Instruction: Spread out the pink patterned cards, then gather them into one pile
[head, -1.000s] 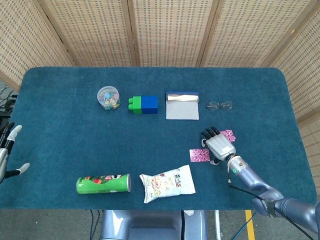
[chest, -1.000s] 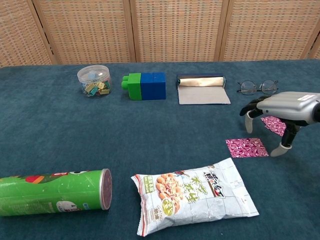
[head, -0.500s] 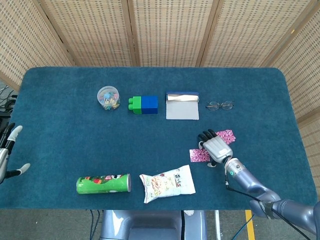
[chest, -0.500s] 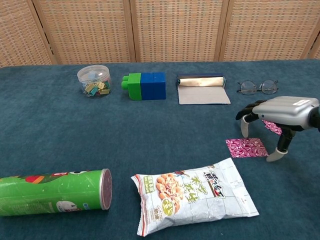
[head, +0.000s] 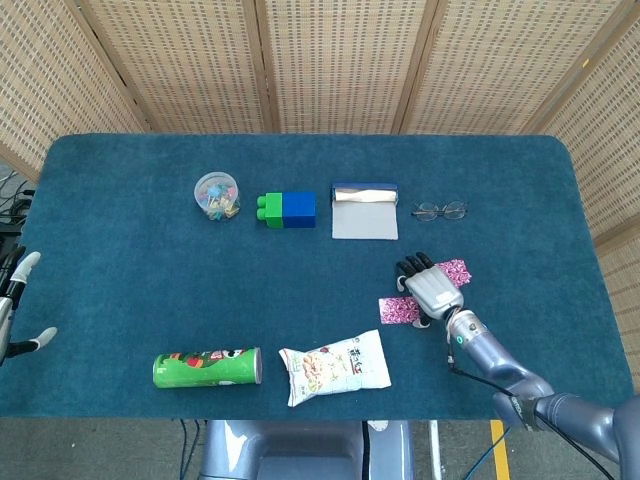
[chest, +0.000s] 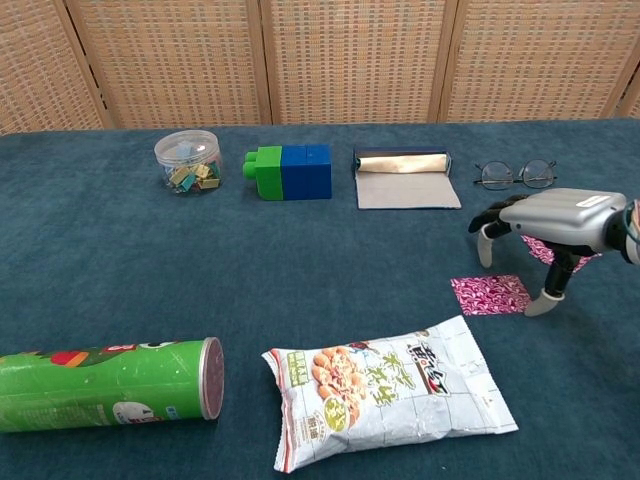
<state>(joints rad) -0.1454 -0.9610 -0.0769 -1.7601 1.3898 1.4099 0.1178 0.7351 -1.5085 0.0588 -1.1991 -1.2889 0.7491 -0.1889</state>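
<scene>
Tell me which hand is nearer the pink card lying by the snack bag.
Right. The right hand hovers just above the pink card, at its right edge. The left hand sits at the table's far left edge, well away from it.

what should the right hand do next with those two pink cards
Probably lower the right hand and slide the near pink card to the left. The cards lie apart, and the fingers arch above the cloth, holding nothing.

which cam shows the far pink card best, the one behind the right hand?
Head view. From above, the far pink card shows beside the right hand, with its right part visible. In the chest view the hand hides much of that card; only strips show.
</scene>
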